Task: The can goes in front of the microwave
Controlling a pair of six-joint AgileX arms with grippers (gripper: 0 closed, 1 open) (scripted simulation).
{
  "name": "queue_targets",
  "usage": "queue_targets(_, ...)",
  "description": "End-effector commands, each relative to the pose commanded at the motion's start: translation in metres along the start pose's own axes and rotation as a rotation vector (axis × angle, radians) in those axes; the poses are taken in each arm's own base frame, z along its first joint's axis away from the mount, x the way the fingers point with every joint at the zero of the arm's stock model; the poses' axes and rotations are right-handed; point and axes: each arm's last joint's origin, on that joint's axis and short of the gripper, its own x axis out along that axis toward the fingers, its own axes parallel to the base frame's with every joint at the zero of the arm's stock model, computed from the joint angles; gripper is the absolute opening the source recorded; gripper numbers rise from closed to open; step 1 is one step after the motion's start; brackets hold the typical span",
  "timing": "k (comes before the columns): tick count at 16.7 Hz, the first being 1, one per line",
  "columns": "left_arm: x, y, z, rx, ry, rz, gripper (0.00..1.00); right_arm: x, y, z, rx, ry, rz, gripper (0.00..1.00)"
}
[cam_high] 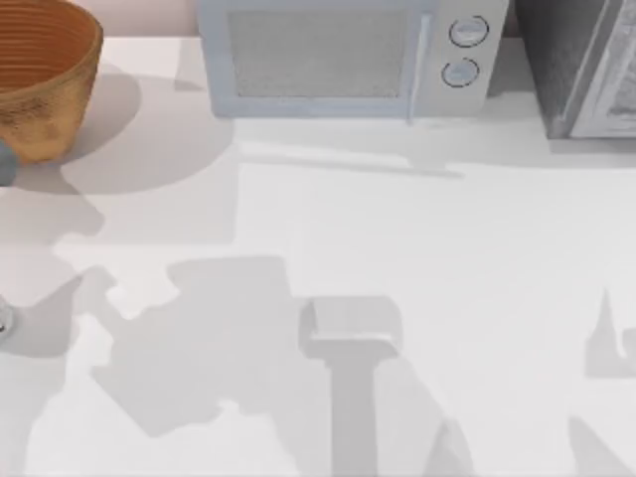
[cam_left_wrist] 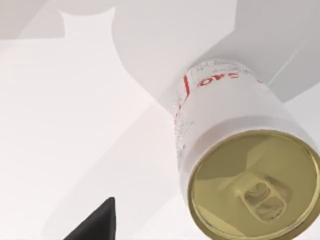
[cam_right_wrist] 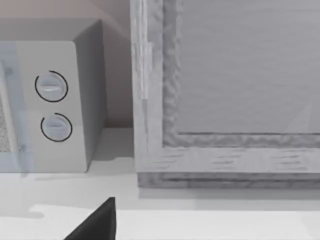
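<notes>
The can (cam_left_wrist: 225, 115) stands upright on the white table in the left wrist view. It is white with red lettering and a dull gold top, and it sits just ahead of my left gripper (cam_left_wrist: 95, 227), apart from it. The microwave (cam_high: 328, 55) stands at the back middle of the table, its window, handle and two knobs facing forward. The table in front of it is bare. A dark part of my right gripper (cam_right_wrist: 95, 227) faces the microwave's knob end (cam_right_wrist: 52, 105) from some way off.
A woven basket (cam_high: 40, 75) stands at the back left. A darker grey appliance (cam_high: 586, 65) sits at the back right, close beside the microwave, and looms large in the right wrist view (cam_right_wrist: 225, 90). Arm shadows fall across the table's front half (cam_high: 348, 397).
</notes>
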Motion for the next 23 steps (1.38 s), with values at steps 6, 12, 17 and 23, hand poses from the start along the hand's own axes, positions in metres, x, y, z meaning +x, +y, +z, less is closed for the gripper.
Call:
queue_targets(6, 0.04, 0.003, 0.0, -0.004, -0.004, 0.005, 1.0, 0.0, 0.0, 0.0, 0.0, 0.0, 0.0, 1.0)
queue_targets(12, 0.06, 0.001, -0.001, -0.004, 0.001, -0.002, 1.0, 0.0, 0.0, 0.0, 0.0, 0.0, 0.0, 1.0)
queue_targets(17, 0.06, 0.001, -0.001, -0.004, 0.001, -0.002, 0.7, 0.0, 0.0, 0.0, 0.0, 0.0, 0.0, 1.0)
queue_targets(23, 0.06, 0.001, -0.001, -0.004, 0.001, -0.002, 0.25, 0.0, 0.0, 0.0, 0.0, 0.0, 0.0, 1.0)
